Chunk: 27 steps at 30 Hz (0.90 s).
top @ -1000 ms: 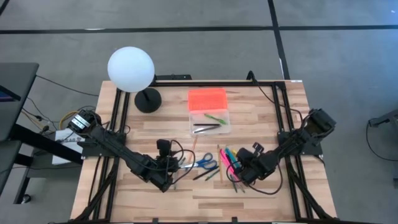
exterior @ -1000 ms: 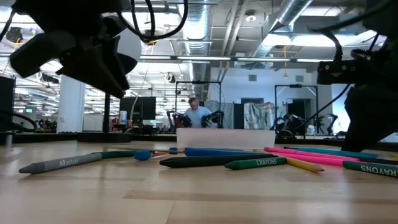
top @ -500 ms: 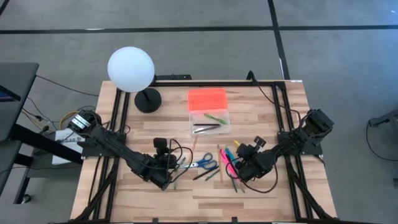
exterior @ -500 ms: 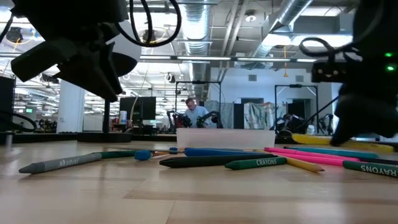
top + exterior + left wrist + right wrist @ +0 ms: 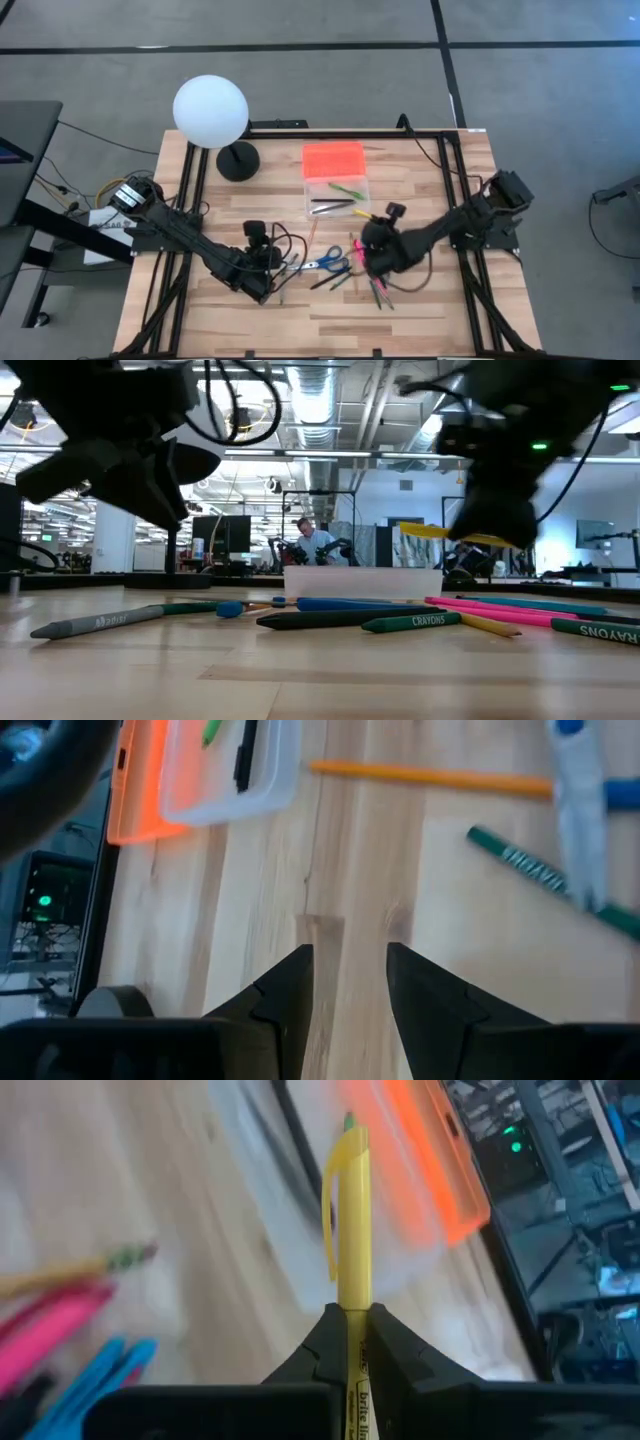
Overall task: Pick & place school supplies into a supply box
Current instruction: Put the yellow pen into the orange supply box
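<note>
The supply box has its orange lid (image 5: 333,158) lying open at the far end and its clear base (image 5: 338,196) holding a green pen and black pens. My right gripper (image 5: 367,230) is near the base's near right corner, above the table, shut on a yellow highlighter (image 5: 362,214) (image 5: 349,1220). Blue-handled scissors (image 5: 326,265) and pink, blue and green pens (image 5: 372,272) lie flat on the wood. My left gripper (image 5: 350,988) stands open over bare wood left of the scissors, with nothing between its fingers. My right gripper pinches the highlighter's barrel (image 5: 352,1342) between its two fingers, on the printed part behind the cap. The highlighter runs along the fingers, and its capped end sticks out ahead of them. It is lifted clear of the table and lies nearly level (image 5: 440,532).
A white globe lamp (image 5: 210,112) on a black base (image 5: 238,160) stands at the far left. An orange pencil (image 5: 430,778) and a green crayon (image 5: 535,875) lie ahead of my left gripper. A grey crayon (image 5: 95,623) lies apart on the near left.
My right gripper has risen from the pile of pens and gone toward the table's left and far side, nearer the supply box, rolling its wrist. The yellow highlighter has come up with it, clear of the table.
</note>
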Each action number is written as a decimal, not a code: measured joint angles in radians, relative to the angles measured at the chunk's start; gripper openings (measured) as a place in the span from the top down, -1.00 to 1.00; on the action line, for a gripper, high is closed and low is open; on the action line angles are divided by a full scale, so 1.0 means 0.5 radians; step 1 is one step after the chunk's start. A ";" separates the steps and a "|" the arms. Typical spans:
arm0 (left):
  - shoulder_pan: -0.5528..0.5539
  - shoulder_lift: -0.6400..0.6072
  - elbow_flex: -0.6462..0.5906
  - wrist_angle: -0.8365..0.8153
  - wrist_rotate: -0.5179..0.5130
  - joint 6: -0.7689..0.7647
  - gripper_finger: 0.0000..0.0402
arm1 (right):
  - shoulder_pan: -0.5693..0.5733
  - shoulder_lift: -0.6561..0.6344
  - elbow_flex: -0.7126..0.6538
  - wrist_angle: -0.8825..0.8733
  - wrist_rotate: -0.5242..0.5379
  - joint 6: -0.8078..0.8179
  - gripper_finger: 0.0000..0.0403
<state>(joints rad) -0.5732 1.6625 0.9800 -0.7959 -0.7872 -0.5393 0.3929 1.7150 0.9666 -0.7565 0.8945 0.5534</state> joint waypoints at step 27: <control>-0.005 0.000 -0.195 0.003 0.034 -0.276 0.39 | -1.068 0.014 0.065 1.112 -1.092 -1.167 0.82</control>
<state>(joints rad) -0.5758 1.6627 0.8825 -0.7943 -0.7704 -0.6773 -0.1411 1.7222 0.9993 -0.2007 0.3486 -0.0302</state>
